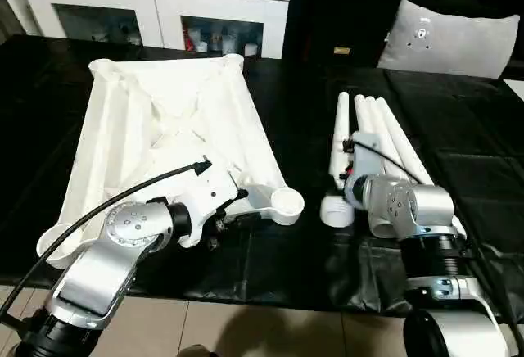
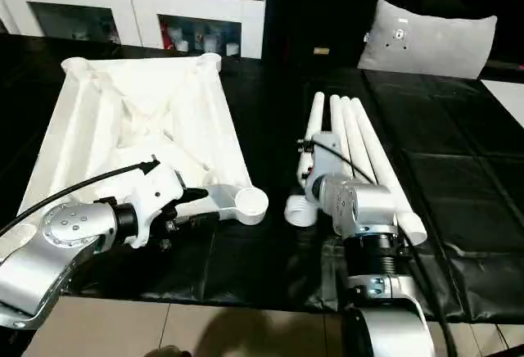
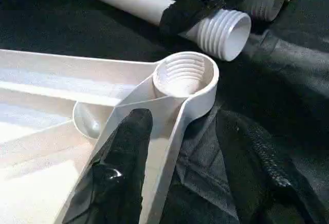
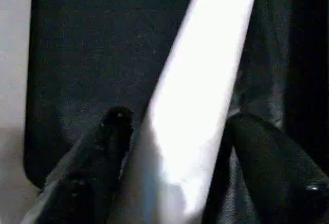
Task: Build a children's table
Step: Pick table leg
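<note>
The white table top point(image 1: 164, 119) lies ribbed side up on the black cloth. Its near right corner socket point(image 3: 185, 75) shows its inner thread. My left gripper point(image 3: 184, 118) stands open astride the rim just behind that socket, one finger point(image 3: 121, 167) on the inner side and the other over the cloth outside. Several white legs point(image 1: 385, 140) lie side by side to the right. My right gripper point(image 4: 177, 126) is shut on the leftmost leg point(image 1: 340, 140), close to its threaded end point(image 3: 226, 31).
White glass-door cabinets point(image 1: 155, 5) stand at the back and a grey pillow point(image 1: 450, 38) lies at the back right. The black cloth point(image 1: 475, 152) ends at a near edge, with tiled floor point(image 1: 246, 324) below it.
</note>
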Controlling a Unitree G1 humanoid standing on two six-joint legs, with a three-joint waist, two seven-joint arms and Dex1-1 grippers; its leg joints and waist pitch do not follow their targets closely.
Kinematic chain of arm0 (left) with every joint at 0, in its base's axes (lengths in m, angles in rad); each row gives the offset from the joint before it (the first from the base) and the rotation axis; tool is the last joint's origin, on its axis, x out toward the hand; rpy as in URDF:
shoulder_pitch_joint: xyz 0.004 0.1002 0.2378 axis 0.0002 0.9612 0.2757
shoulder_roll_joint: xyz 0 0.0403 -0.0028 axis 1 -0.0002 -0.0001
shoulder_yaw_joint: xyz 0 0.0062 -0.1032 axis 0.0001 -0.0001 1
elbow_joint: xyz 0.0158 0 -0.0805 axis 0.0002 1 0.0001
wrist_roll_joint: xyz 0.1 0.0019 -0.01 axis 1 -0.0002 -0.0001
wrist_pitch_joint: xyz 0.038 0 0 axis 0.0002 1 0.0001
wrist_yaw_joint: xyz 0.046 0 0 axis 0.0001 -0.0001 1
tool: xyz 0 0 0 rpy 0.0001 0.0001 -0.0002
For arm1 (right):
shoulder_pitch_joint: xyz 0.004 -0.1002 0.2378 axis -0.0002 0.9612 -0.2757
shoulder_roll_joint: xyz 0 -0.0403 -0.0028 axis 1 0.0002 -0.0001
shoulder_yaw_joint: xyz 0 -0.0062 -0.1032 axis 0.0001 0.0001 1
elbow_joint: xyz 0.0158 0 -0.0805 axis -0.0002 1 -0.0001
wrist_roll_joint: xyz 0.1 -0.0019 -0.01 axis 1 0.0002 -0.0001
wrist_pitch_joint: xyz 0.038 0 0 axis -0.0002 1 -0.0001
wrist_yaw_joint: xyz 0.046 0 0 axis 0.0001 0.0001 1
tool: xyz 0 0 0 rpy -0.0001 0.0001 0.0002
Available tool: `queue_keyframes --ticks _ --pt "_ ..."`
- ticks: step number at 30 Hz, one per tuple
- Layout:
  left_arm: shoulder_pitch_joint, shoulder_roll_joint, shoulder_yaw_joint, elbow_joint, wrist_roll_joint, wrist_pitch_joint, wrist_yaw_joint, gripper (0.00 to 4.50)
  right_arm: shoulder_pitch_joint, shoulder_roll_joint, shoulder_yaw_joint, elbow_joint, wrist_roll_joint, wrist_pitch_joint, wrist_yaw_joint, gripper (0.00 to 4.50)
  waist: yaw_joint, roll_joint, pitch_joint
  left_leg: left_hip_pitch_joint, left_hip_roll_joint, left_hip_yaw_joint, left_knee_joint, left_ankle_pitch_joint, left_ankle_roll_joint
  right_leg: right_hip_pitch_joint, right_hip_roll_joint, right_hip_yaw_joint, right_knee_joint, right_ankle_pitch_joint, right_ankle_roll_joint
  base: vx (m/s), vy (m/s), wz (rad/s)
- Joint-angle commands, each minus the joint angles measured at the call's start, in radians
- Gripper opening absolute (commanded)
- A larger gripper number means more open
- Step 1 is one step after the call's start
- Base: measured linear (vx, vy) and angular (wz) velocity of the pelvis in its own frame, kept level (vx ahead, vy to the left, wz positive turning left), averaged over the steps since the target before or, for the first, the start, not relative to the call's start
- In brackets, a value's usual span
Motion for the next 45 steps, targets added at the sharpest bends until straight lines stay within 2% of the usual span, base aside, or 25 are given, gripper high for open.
queue_keyframes --ticks 1,4,5,12,21,25,27,30,31,32,33,34,35,36,37,39,41,42,43,44,45 --pt "-0.014 0.008 -0.009 -0.008 0.005 0.004 0.004 2.3 -0.01 -0.003 -0.032 0.008 0.01 -0.007 -0.019 3.05 0.002 0.008 -0.067 0.032 0.061 -0.019 -0.069 -0.071 -0.062 0.03 -0.096 0.048 -0.064 0.094 -0.159 0.0 0.0 0.0" --pt "-0.019 0.011 -0.01 -0.003 0.009 0.0 0.004 2.3 -0.015 -0.001 -0.053 0.015 0.014 -0.01 -0.027 2.95 0.002 0.011 -0.066 0.032 0.061 -0.019 -0.071 -0.085 -0.07 0.028 -0.096 0.048 -0.065 0.078 -0.156 0.0 0.0 0.0" --pt "-0.02 0.011 -0.01 -0.002 0.009 0.0 0.004 2.3 -0.016 0.0 -0.055 0.016 0.015 -0.009 -0.027 2.7 0.001 0.009 -0.066 0.032 0.06 -0.019 -0.072 -0.097 -0.074 0.029 -0.095 0.048 -0.066 0.065 -0.154 0.0 0.0 0.0" --pt "-0.031 0.008 -0.011 0.007 0.009 -0.003 0.007 2.3 -0.027 0.003 -0.075 0.027 0.025 -0.007 -0.037 2.08 0.001 0.009 -0.066 0.031 0.06 -0.019 -0.071 -0.099 -0.075 0.028 -0.095 0.048 -0.067 0.054 -0.154 0.0 0.0 0.0" --pt "-0.036 0.01 -0.01 0.016 0.017 -0.016 0.012 2.3 -0.036 0.008 -0.091 0.012 0.029 -0.005 -0.052 1.84 0.002 0.011 -0.067 0.031 0.06 -0.019 -0.071 -0.102 -0.078 0.028 -0.096 0.048 -0.067 0.061 -0.153 0.0 0.0 0.0" --pt "-0.037 -0.001 0.0 0.027 0.033 -0.044 0.041 2.3 -0.038 0.01 -0.098 -0.047 0.038 0.002 -0.058 1.84 0.002 0.014 -0.068 0.03 0.06 -0.021 -0.072 -0.096 -0.08 0.029 -0.094 0.047 -0.064 0.078 -0.148 0.0 0.0 0.0" --pt "-0.045 -0.017 0.014 0.037 0.034 -0.052 0.062 2.3 -0.036 0.014 -0.105 -0.076 0.052 -0.022 -0.05 1.84 0.002 0.012 -0.068 0.031 0.06 -0.02 -0.071 -0.095 -0.079 0.029 -0.094 0.048 -0.065 0.087 -0.147 0.0 0.0 0.0" --pt "-0.08 -0.068 0.061 0.076 0.032 -0.07 0.134 2.3 -0.027 0.033 -0.134 -0.15 0.105 -0.194 0.017 1.84 0.005 0.014 -0.07 0.031 0.063 -0.02 -0.069 -0.113 -0.077 0.029 -0.099 0.049 -0.065 0.094 -0.148 0.0 0.0 0.0" --pt "-0.091 -0.08 0.073 0.086 0.029 -0.059 0.151 2.3 -0.023 0.028 -0.123 -0.164 0.102 -0.224 0.036 1.84 0.006 0.016 -0.071 0.03 0.063 -0.021 -0.069 -0.103 -0.071 0.03 -0.098 0.048 -0.065 0.107 -0.15 0.0 0.0 0.0" --pt "-0.111 -0.104 0.097 0.107 0.023 -0.034 0.186 2.3 -0.016 0.016 -0.096 -0.189 0.092 -0.277 0.073 1.84 0.003 0.014 -0.07 0.031 0.064 -0.02 -0.069 -0.107 -0.072 0.029 -0.095 0.047 -0.064 0.114 -0.153 0.0 0.0 0.0" --pt "-0.128 -0.122 0.116 0.124 0.022 -0.031 0.216 2.3 -0.018 0.016 -0.1 -0.202 0.106 -0.264 0.084 1.84 0.006 0.015 -0.07 0.033 0.064 -0.021 -0.069 -0.107 -0.07 0.029 -0.097 0.046 -0.065 0.114 -0.154 0.0 0.0 0.0" --pt "-0.137 -0.133 0.128 0.132 0.018 -0.03 0.231 2.63 -0.019 0.017 -0.106 -0.208 0.118 -0.258 0.095 1.84 0.004 0.015 -0.07 0.03 0.062 -0.021 -0.068 -0.099 -0.064 0.032 -0.094 0.047 -0.064 0.125 -0.157 0.0 0.0 0.0" --pt "-0.182 -0.189 0.189 0.159 -0.021 -0.034 0.292 2.63 -0.024 0.034 -0.151 -0.233 0.203 -0.227 0.161 1.84 0.003 0.013 -0.07 0.028 0.059 -0.021 -0.067 -0.101 -0.053 0.035 -0.093 0.048 -0.064 0.136 -0.162 0.0 0.0 0.0" --pt "-0.194 -0.205 0.207 0.163 -0.04 -0.031 0.302 2.63 -0.024 0.036 -0.159 -0.239 0.22 -0.223 0.178 1.84 0.006 0.014 -0.072 0.032 0.06 -0.02 -0.065 -0.106 -0.046 0.034 -0.095 0.048 -0.065 0.137 -0.165 0.0 0.0 0.0" --pt "-0.219 -0.239 0.245 0.166 -0.085 -0.027 0.318 2.63 -0.016 0.04 -0.168 -0.255 0.256 -0.228 0.222 1.84 0.007 0.01 -0.072 0.025 0.061 -0.023 -0.066 -0.095 -0.034 0.039 -0.1 0.047 -0.065 0.145 -0.18 0.0 0.0 0.0" --pt "-0.261 -0.292 0.302 0.168 -0.158 -0.016 0.341 2.98 0.001 0.048 -0.181 -0.281 0.318 -0.234 0.297 1.84 0.012 0.008 -0.074 0.025 0.063 -0.022 -0.061 -0.077 -0.019 0.038 -0.102 0.046 -0.063 0.17 -0.198 0.0 0.0 0.0" --pt "-0.302 -0.35 0.359 0.17 -0.234 0.002 0.376 3.06 0.024 0.054 -0.188 -0.315 0.394 -0.239 0.389 1.84 0.017 0.005 -0.073 0.022 0.064 -0.02 -0.059 -0.07 0.002 0.039 -0.103 0.044 -0.062 0.175 -0.223 0.0 0.0 0.0" --pt "-0.326 -0.387 0.391 0.174 -0.285 0.011 0.395 3.06 0.04 0.057 -0.192 -0.337 0.446 -0.241 0.442 1.84 0.02 0.002 -0.073 0.022 0.065 -0.02 -0.058 -0.072 0.01 0.04 -0.105 0.044 -0.064 0.175 -0.226 0.0 0.0 0.0" --pt "-0.33 -0.394 0.397 0.174 -0.295 0.013 0.398 3.05 0.042 0.058 -0.192 -0.341 0.455 -0.241 0.452 1.84 0.025 0.001 -0.073 0.021 0.066 -0.02 -0.056 -0.065 0.024 0.041 -0.107 0.044 -0.064 0.169 -0.23 0.0 0.0 0.0" --pt "-0.359 -0.436 0.43 0.178 -0.353 0.029 0.42 3.21 0.058 0.061 -0.197 -0.363 0.507 -0.236 0.5 1.84 0.026 -0.002 -0.071 0.02 0.065 -0.019 -0.057 -0.067 0.032 0.039 -0.106 0.044 -0.066 0.148 -0.229 0.0 0.0 0.0" --pt "-0.371 -0.453 0.442 0.179 -0.375 0.036 0.429 3.31 0.064 0.062 -0.198 -0.372 0.529 -0.231 0.517 1.84 0.029 -0.001 -0.072 0.022 0.065 -0.019 -0.056 -0.068 0.033 0.04 -0.109 0.044 -0.068 0.136 -0.23 0.0 0.0 0.0"
